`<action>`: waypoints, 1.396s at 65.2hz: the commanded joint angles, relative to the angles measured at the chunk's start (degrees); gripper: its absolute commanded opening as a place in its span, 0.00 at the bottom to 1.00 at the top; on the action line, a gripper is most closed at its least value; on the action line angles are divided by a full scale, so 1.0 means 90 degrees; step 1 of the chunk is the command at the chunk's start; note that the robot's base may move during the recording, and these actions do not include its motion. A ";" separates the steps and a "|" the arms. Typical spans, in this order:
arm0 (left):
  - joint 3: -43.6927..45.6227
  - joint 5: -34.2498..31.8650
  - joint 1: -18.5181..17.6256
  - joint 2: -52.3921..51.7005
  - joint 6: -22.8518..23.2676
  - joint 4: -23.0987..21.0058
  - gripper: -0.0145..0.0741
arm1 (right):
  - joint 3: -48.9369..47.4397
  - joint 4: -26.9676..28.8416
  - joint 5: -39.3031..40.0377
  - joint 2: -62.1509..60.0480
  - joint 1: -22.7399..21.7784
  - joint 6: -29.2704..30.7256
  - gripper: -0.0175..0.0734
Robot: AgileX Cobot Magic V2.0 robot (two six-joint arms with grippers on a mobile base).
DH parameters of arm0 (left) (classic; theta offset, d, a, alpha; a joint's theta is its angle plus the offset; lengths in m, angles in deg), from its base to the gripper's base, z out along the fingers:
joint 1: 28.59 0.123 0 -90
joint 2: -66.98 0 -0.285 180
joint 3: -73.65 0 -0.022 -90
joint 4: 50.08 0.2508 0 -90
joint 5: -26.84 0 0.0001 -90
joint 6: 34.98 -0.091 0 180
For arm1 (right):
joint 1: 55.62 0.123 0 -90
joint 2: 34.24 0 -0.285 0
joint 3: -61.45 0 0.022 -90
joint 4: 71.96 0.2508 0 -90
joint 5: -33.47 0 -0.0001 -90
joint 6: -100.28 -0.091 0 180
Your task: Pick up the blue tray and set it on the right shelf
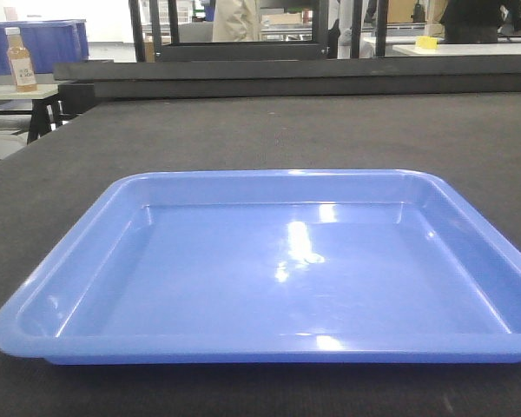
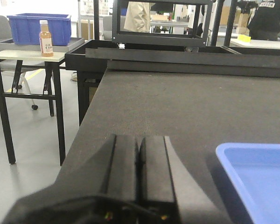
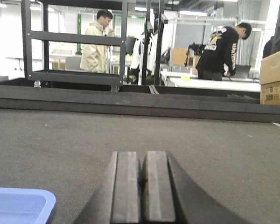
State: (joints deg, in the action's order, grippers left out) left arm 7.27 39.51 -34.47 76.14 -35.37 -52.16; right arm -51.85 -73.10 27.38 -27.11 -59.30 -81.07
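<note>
At the far left, a bottle (image 2: pixel 45 38) of orange liquid stands upright on a light-topped side table (image 2: pixel 18 55). Its label is too small to read, and a dark-blue storage bin (image 2: pixel 39 28) sits behind it. Next comes the left gripper (image 2: pixel 139 142), low over the dark counter (image 1: pixel 269 130) near its left edge. Its two black fingers are pressed flat together with nothing between them, and its body is a blur at the bottom of the left wrist view. The blue tray (image 1: pixel 278 269) lies flat and empty on the counter between the two arms, touched by neither. The front view cuts off its right rim and near-right corner, and each wrist view catches only one corner of it. The right gripper (image 3: pixel 143 158) is closed in the same way and holds nothing, with the tray's corner just to its left. Beyond the counter's far rail stands a black rack (image 3: pixel 74 42). Behind it are a person in a beige coat (image 3: pixel 97 44) and, further right, a person in black (image 3: pixel 221 49) bent over a white table, then a cardboard box (image 3: pixel 274 79) cut by the frame edge.
</note>
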 commanded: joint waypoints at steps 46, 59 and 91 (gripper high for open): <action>0.4011 0.3783 -0.0047 0.5553 -0.0021 -0.1478 0.11 | -0.4177 0.0484 -0.6912 0.4433 -0.0026 -0.0005 0.25; 0.4089 0.3713 -0.0128 0.6569 -0.0025 -0.1961 0.11 | -0.4247 0.0610 -0.6614 0.5225 -0.0026 -0.0441 0.26; 0.5487 0.4151 -0.2012 0.8649 0.1983 -0.0495 0.12 | -0.5588 0.0471 -0.5563 0.8906 0.1644 -0.1954 0.26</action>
State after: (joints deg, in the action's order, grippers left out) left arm 52.00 77.04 -51.79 152.12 -19.30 -55.52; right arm -98.16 -68.04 -25.25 51.04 -47.67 -96.07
